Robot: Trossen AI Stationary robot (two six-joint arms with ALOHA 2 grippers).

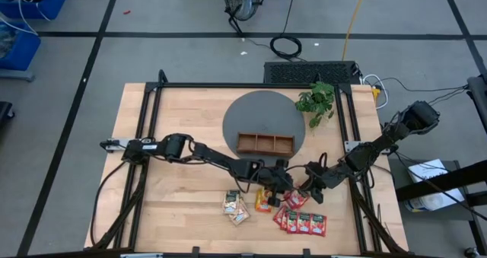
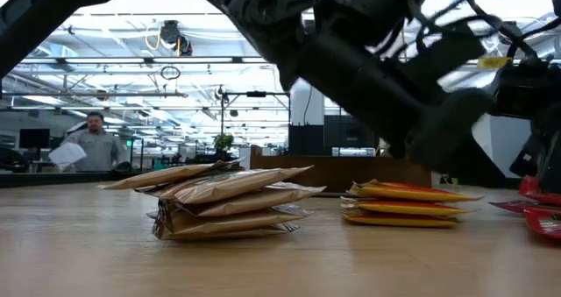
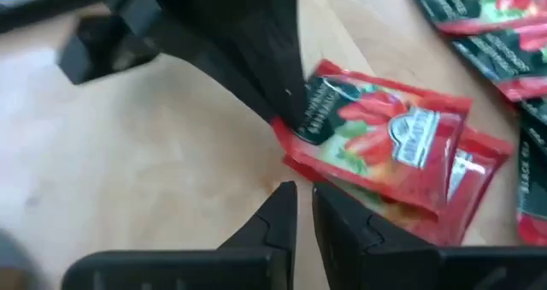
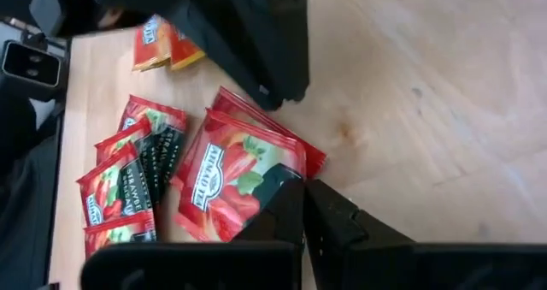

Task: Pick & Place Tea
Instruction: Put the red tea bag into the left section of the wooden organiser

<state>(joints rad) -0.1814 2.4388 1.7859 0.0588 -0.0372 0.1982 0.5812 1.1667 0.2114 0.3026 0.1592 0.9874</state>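
My right gripper (image 4: 303, 206) is closed on the corner of a flat red square tea sachet with a strawberry print (image 4: 235, 177), pinched at the edge because a thin packet lying flat on the pale wooden table (image 1: 175, 205) offers nothing else to bite. That sachet lies on top of another red one, so by my reckoning a corner grip also gives the best chance of peeling off the top packet alone; if both rise together, I would judge the pinch too deep. My left gripper (image 3: 303, 209) hangs just beside the same pair of red sachets, its fingers nearly together with only a thin gap and nothing between them, close enough to steady the lower packet, though I cannot say it touches either one. The rest of the tea sits sorted by kind near the table's front edge: a fan of red sachets (image 1: 304, 223) to the right, a small stack of orange ones (image 1: 262, 201) in the middle, and a heap of pale green-white ones (image 1: 235, 206) to the left. The brown wooden three-compartment tray (image 1: 265, 143) waits on the dark round mat (image 1: 247, 113) farther back, apparently empty, so I take sorting to have barely begun. A green leafy plant (image 1: 316, 102) stands beside the mat.
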